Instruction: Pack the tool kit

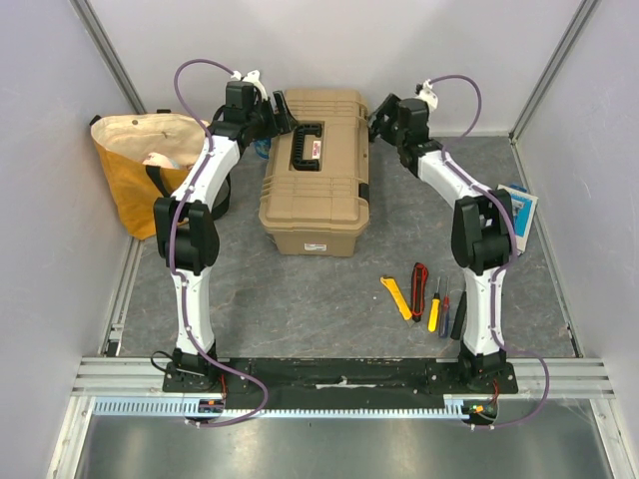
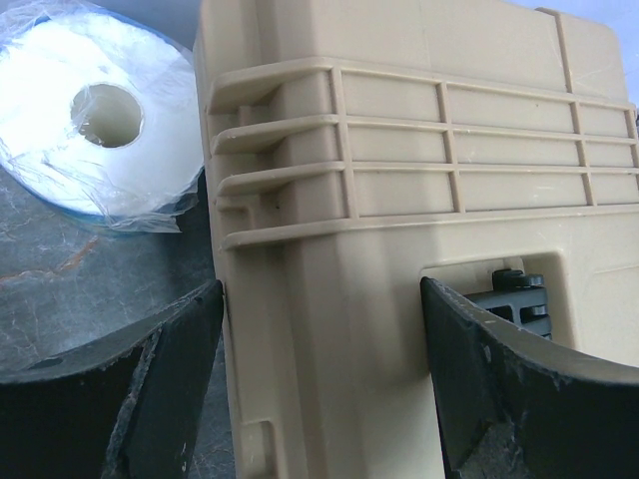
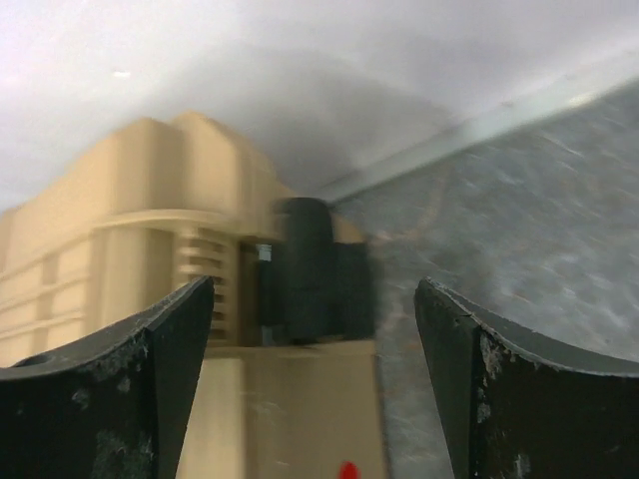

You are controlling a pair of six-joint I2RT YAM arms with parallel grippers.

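Note:
The tan ribbed toolbox (image 1: 315, 170) lies closed mid-table, its black handle (image 1: 308, 147) on the lid. My left gripper (image 1: 280, 112) is open at the box's far left corner. In the left wrist view its jaws (image 2: 321, 329) stand on either side of the box's edge (image 2: 399, 150), near the black handle (image 2: 514, 294). My right gripper (image 1: 377, 115) is open and empty at the far right corner. It faces a black latch (image 3: 310, 269) on the box (image 3: 130, 220), in a blurred view. A yellow cutter (image 1: 396, 297), a red cutter (image 1: 419, 279) and screwdrivers (image 1: 439, 311) lie near the right arm's base.
A yellow cloth bag (image 1: 140, 165) stands at the far left. A blue-white packet (image 1: 519, 210) lies by the right wall. A wrapped white tape roll (image 2: 95, 120) lies left of the box. Walls close in the back and both sides.

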